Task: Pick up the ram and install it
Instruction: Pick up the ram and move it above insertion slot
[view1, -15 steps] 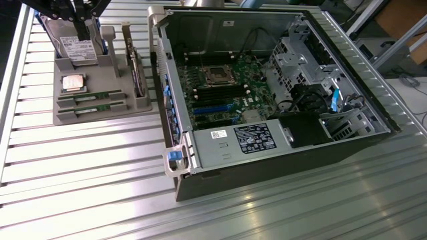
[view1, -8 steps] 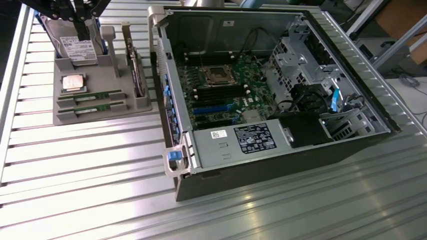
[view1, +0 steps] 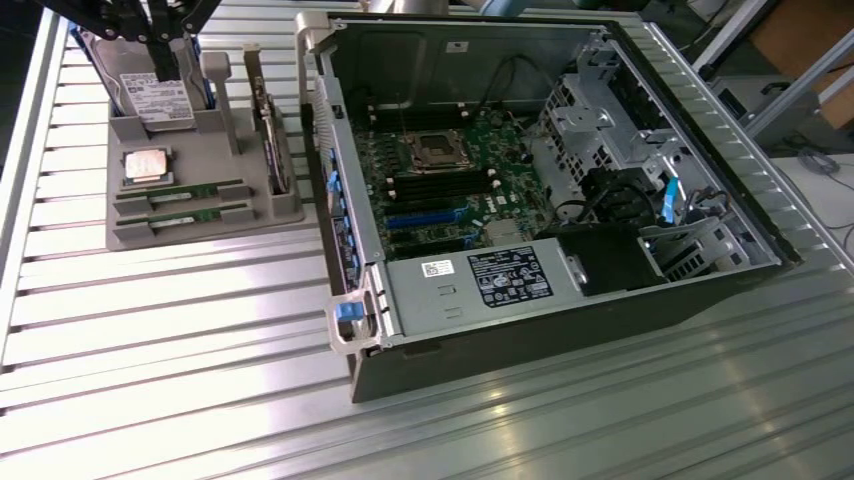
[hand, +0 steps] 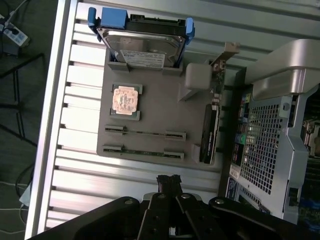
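Slatted aluminium tabletop (view1: 174, 340) carries a grey holder tray (hand: 160, 107) and, to one side of it, an open computer case (view1: 534, 345). High over the tray hangs the gripper (hand: 168, 181), its two black fingers pressed tip to tip with nothing between them. Both sticks of memory lie below it and well apart from it, each on edge in its own slot of the tray, parallel and just beside each other. The nearer ram (hand: 143, 151) sits at the tray edge closest to the fingertips as the wrist view has it, and the farther ram (hand: 145, 133) sits one slot beyond. Neither is touched. Farther off again from the gripper, the square CPU chip (hand: 125, 100) rests in its recess. Past that, the hard drive (hand: 142, 47) stands propped in blue rails at the far end of the tray. A card with a metal bracket (hand: 210, 132) stands on edge along the tray's side towards the case. Inside the case the motherboard (view1: 447, 190) lies exposed, with a CPU socket (view1: 434, 150), a row of black memory slots (view1: 424, 187) just beside it, and a power supply (view1: 481, 280) with a white label. All of these are well away from the gripper.
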